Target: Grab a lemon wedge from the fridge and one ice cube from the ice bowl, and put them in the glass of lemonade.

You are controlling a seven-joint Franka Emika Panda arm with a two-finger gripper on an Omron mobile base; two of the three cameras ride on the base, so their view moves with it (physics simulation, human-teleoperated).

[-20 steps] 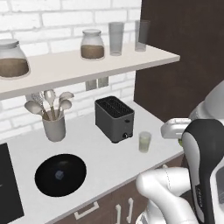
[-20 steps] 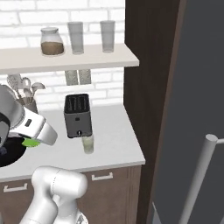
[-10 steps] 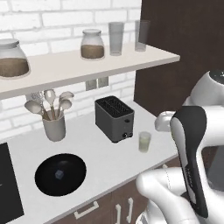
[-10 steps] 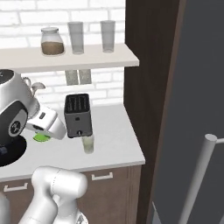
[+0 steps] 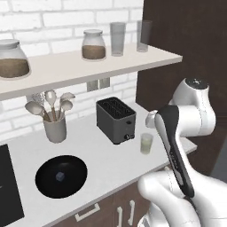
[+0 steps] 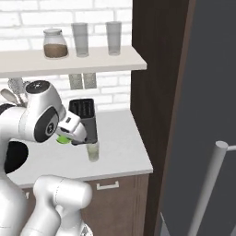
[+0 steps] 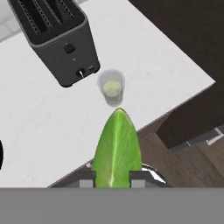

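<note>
One lemon wedge (image 7: 116,148) was clamped in the nearly closed gripper (image 7: 113,177), its long axis aimed at 12 o'clock toward one glass of lemonade (image 7: 112,88) on the bench (image 7: 39,127), one toaster (image 7: 54,37) at 11 o'clock.

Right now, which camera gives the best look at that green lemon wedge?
The hand view: the lemon wedge sits large and close in the gripper, pointing toward the glass of lemonade. The right base view catches a green sliver beside the hand.
</note>
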